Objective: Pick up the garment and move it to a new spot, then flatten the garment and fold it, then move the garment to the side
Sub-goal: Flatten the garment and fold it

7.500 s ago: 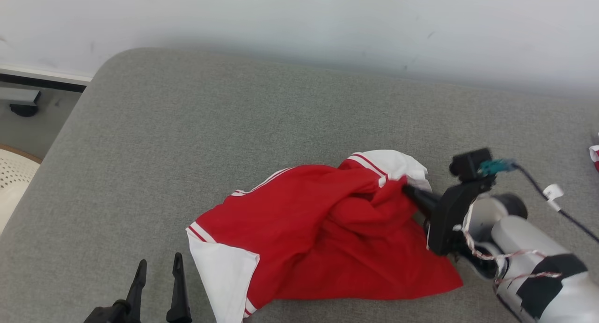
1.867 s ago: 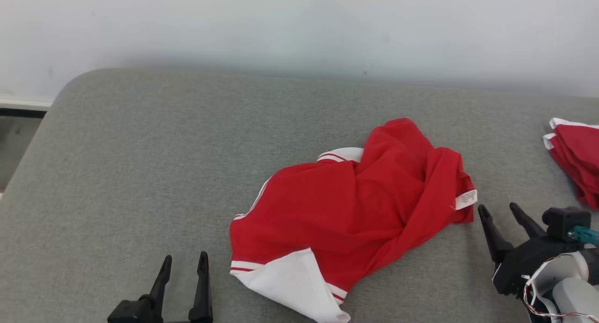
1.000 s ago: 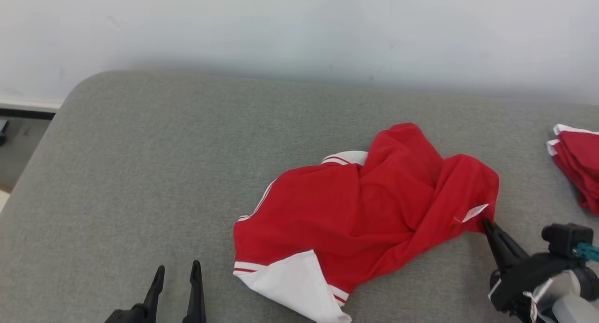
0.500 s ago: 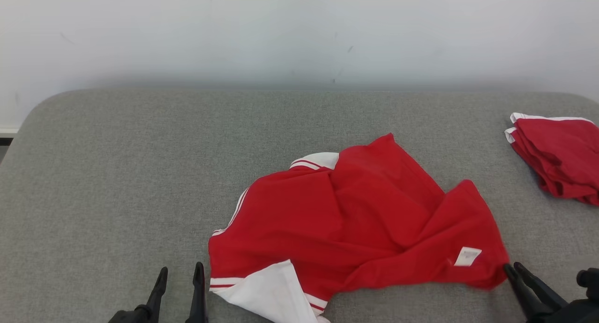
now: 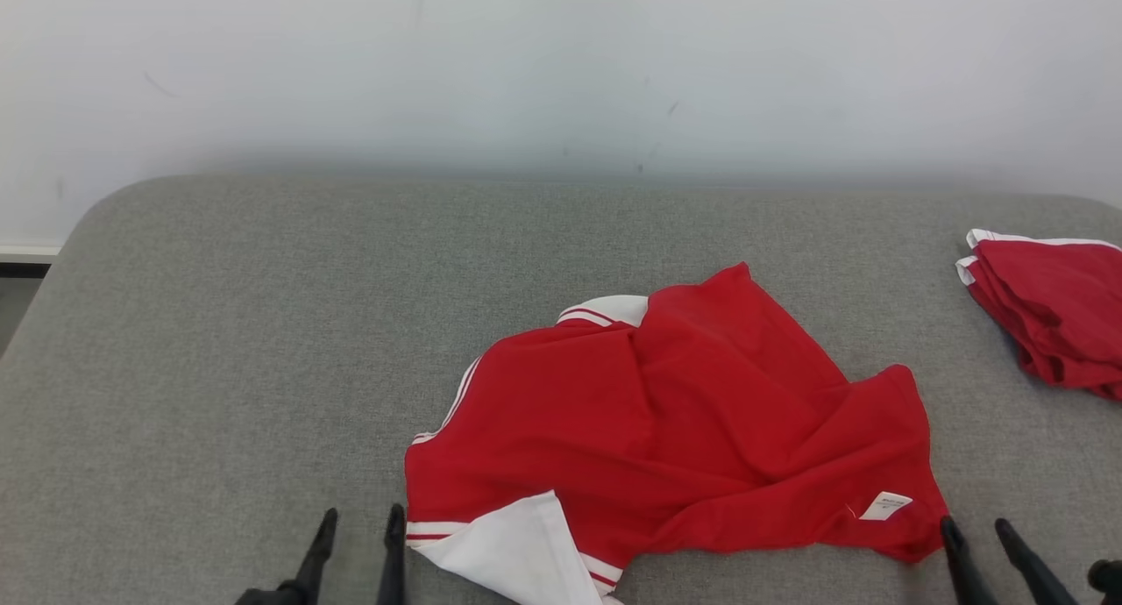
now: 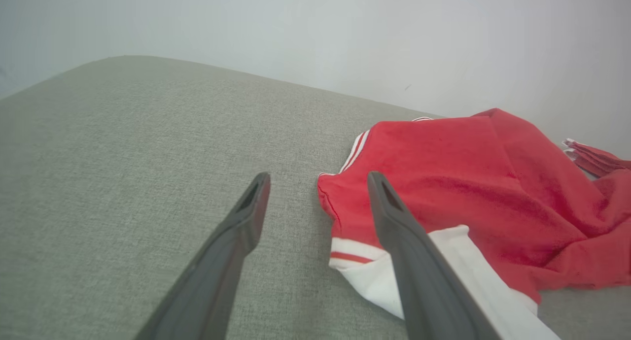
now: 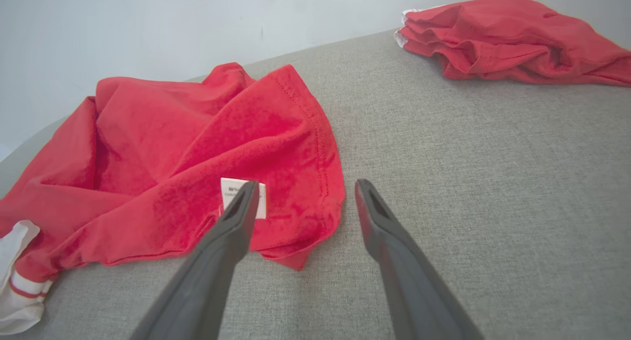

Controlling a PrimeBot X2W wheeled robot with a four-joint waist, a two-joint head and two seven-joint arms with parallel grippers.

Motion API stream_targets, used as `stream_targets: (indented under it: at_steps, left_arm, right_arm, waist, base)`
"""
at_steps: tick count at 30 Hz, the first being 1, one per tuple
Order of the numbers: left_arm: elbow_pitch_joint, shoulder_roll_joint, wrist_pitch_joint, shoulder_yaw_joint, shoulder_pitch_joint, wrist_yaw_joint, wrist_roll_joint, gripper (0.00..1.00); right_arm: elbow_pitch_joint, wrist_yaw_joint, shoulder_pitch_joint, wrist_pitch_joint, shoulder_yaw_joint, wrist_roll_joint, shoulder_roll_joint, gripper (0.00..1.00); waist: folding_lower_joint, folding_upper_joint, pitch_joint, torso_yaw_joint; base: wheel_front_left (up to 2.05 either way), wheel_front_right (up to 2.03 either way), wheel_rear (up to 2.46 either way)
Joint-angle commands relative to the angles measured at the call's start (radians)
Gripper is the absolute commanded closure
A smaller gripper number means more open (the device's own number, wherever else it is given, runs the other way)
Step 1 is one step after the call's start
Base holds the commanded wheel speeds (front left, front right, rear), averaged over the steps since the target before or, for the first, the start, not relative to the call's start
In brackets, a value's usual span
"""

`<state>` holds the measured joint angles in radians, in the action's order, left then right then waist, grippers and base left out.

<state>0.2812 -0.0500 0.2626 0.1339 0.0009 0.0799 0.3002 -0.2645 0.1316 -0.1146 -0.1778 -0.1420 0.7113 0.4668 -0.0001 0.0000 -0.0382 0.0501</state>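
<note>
The garment is a red shirt with white, red-striped sleeves, lying crumpled on the grey cushioned surface. A white label shows near its right corner. My right gripper stands open at the lower right, just off that corner, holding nothing. In the right wrist view the garment's hem corner lies between and ahead of the open fingers. My left gripper is open at the lower left beside the white sleeve. In the left wrist view the sleeve lies by the right finger.
A second red garment lies folded at the surface's right edge, also seen at the top right as a red pile in the right wrist view. A pale wall runs behind. Bare grey surface spreads to the left.
My right gripper pulled the garment's right corner toward the front, spreading it out, then opened and let go. The head camera shifted, showing more of the folded pile.
</note>
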Motion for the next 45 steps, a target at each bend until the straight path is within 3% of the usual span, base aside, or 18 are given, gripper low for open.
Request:
stream_targets:
  at_steps: [1,11,29,30,31,32,36,45]
  left_arm:
    - [0.001,-0.001,0.003,0.005,0.011,0.004,-0.005,0.00]
    - [0.069,-0.001,0.003,0.156,-0.087,0.037,-0.070,0.00]
    - [0.375,-0.015,0.003,0.255,-0.276,0.049,-0.100,0.00]
    - [0.390,-0.015,0.003,0.258,-0.283,0.049,-0.097,0.29]
    - [0.404,-0.015,0.003,0.261,-0.290,0.050,-0.094,0.77]
    - [0.413,-0.014,0.003,0.263,-0.296,0.050,-0.090,1.00]
    - [0.424,-0.012,0.003,0.270,-0.313,0.050,-0.092,1.00]
    - [0.279,-0.013,0.003,0.243,-0.241,0.050,-0.073,1.00]
  right_arm:
    - [0.008,-0.002,-0.012,-0.005,0.003,-0.013,-0.012,0.00]
    - [-0.005,-0.002,0.018,-0.034,0.005,-0.123,-0.147,0.00]
    - [-0.058,-0.002,0.078,-0.059,-0.028,-0.139,-0.183,0.00]
    - [-0.059,-0.002,0.080,-0.061,-0.028,-0.139,-0.183,0.00]
    - [-0.061,-0.002,0.083,-0.062,-0.027,-0.139,-0.182,0.00]
    - [-0.061,-0.002,0.085,-0.062,-0.025,-0.138,-0.181,0.00]
    - [-0.064,-0.002,0.086,-0.068,-0.015,-0.141,-0.179,0.00]
    - [-0.071,-0.002,0.054,-0.078,0.001,-0.139,-0.188,0.00]
  waist:
    - [0.0001,0.0000,-0.001,-0.003]
    - [0.0001,0.0000,-0.024,-0.050]
    - [0.0001,0.0000,-0.064,-0.144]
    - [0.0001,0.0000,-0.064,-0.145]
    - [0.0001,0.0000,-0.065,-0.145]
    - [0.0001,0.0000,-0.065,-0.144]
    - [0.0001,0.0000,-0.065,-0.131]
    - [0.0001,0.0000,-0.046,-0.050]
  base:
    - [0.00,0.00,0.00]
    - [0.00,0.00,0.00]
    - [0.00,0.00,0.00]
    - [0.00,0.00,0.00]
    - [0.00,0.00,0.00]
    - [0.00,0.00,0.00]
    - [0.00,0.00,0.00]
    - [0.00,0.00,0.00]
